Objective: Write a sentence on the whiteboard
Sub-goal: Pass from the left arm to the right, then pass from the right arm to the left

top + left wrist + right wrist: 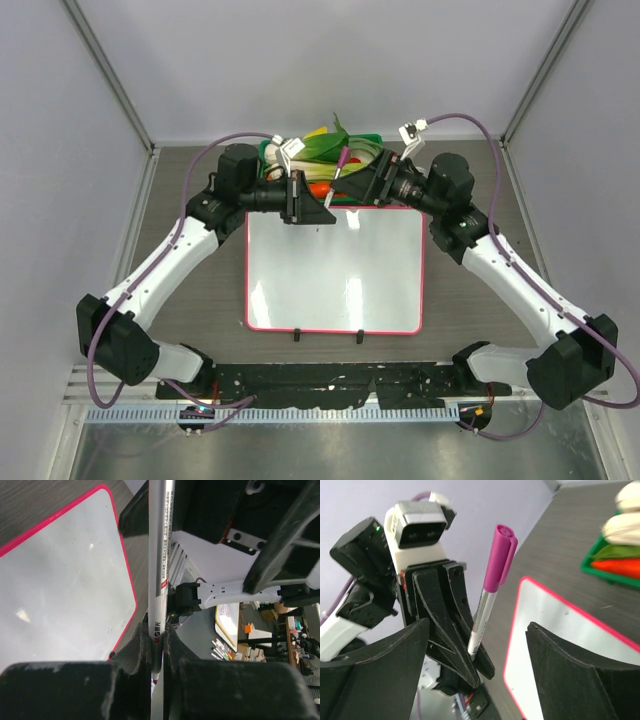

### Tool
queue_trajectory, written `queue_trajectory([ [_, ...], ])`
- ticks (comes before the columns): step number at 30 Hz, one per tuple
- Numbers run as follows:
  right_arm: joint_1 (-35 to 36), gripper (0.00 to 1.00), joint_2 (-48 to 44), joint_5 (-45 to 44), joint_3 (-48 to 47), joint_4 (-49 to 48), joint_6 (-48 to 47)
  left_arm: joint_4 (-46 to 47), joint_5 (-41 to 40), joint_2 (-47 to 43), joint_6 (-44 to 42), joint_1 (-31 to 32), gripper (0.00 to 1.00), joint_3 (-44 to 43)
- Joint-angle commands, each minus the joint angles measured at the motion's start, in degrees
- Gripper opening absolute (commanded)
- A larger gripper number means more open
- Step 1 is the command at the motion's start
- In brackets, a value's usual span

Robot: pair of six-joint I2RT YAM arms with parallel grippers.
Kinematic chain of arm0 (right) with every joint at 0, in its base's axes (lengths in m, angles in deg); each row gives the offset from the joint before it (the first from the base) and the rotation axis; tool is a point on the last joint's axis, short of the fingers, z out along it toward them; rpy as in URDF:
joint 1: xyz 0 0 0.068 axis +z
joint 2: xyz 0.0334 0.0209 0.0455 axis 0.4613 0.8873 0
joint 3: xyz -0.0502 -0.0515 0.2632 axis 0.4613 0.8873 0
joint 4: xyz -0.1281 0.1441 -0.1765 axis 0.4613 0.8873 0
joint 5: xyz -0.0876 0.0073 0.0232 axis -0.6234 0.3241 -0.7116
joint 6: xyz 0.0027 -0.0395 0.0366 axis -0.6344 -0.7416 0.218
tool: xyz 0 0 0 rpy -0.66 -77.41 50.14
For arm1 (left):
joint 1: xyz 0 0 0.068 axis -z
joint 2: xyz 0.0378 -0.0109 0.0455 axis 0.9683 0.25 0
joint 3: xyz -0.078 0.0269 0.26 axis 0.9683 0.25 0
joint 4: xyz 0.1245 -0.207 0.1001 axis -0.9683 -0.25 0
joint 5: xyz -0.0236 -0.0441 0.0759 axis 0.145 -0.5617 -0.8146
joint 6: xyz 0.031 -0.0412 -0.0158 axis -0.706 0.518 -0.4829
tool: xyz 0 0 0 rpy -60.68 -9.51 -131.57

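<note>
The whiteboard, glossy white in a thin pink-red frame, lies flat between the arms, and no sentence shows on its face. My left gripper hovers over the board's far edge, shut on the lower end of a white marker with a magenta cap that stands nearly upright. In the left wrist view the marker is pinched between the fingers of the left gripper, with the whiteboard to the left. My right gripper is open, its fingers standing wide on either side of the marker without touching it.
A green tray of vegetables sits just beyond the board's far edge, seen also as the green tray in the right wrist view. Two black clips mark the board's near edge. Grey walls close in the table on three sides.
</note>
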Motion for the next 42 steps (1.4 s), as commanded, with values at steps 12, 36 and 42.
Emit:
queue_trajectory([
  [12,0.1,0.41,4.8,21.4,4.1,-19.6,10.2,-5.0,8.6,-2.5,-4.7,0.1,0.00,-2.1],
  [36,0.1,0.01,-7.5,-0.8,16.6,-20.0,12.5,4.1,4.3,-1.6,1.4,0.1,0.32,2.2],
  [42,0.0,0.01,-7.1,-1.0,17.1,-20.2,13.8,8.4,5.0,-1.0,3.5,0.3,0.00,2.3],
])
